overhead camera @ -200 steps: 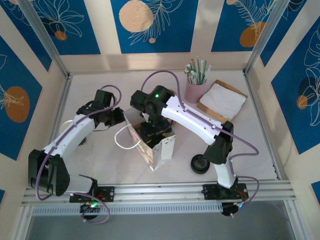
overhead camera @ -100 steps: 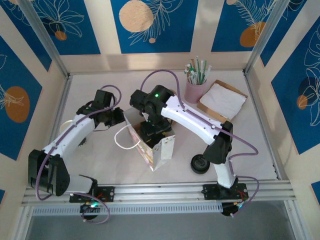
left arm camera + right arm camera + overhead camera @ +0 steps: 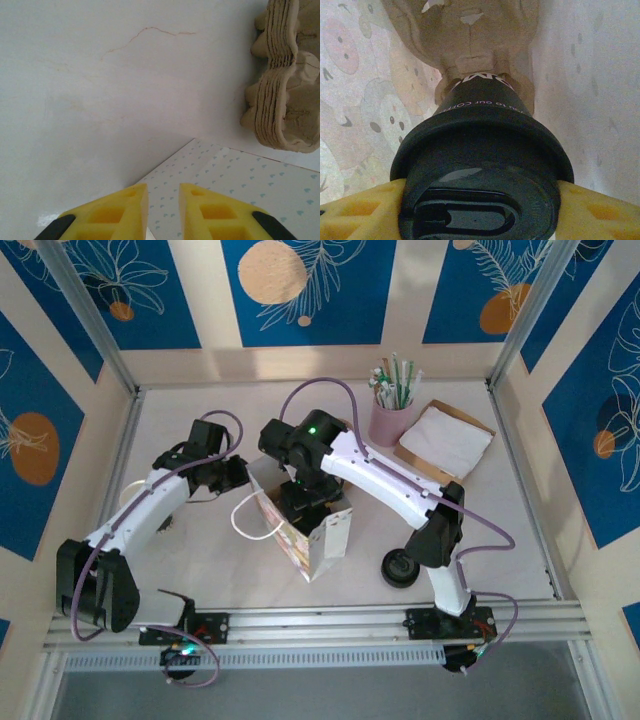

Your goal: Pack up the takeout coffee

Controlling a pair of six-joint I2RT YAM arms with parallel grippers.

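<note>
**Operator:** Which items are hidden or unclear?

**Technician:** In the top view, the right arm (image 3: 380, 475) covers the mouth of the paper bag (image 3: 322, 548), so the bag's contents cannot be made out there. In the right wrist view, the base of the takeout coffee (image 3: 480, 145) is turned away from the camera. The white lettering on the dark band is only partly legible. In the left wrist view, the rear parts of the yellow fingers (image 3: 110, 215) are cut off by the frame edge.

**Operator:** State of each end effector?

**Technician:** The right gripper (image 3: 477, 212) is closed onto the takeout coffee. One yellow pad presses on each side of the lid rim, and the jaws stand moderately wide. The left gripper (image 3: 162, 192) has its jaws only narrowly apart. A heart-printed paper panel (image 3: 240, 190) shows beyond the gap, but whether the fingers pinch or touch it cannot be told. In the top view, this gripper sits just beside the bag's rear left corner.

**Operator:** Containers and contents?

**Technician:** The paper bag stands upright on the table (image 3: 200, 570), mouth open. Inside it, the takeout coffee is upright between the printed walls, with a pulp carrier (image 3: 470, 30) below it at the bottom. Whether the cup is seated in a pocket cannot be told. A stack of pulp carriers (image 3: 287, 75) lies on the table outside the bag. At the far side, a pink cup (image 3: 392, 423) holds straws (image 3: 395, 380).
</note>
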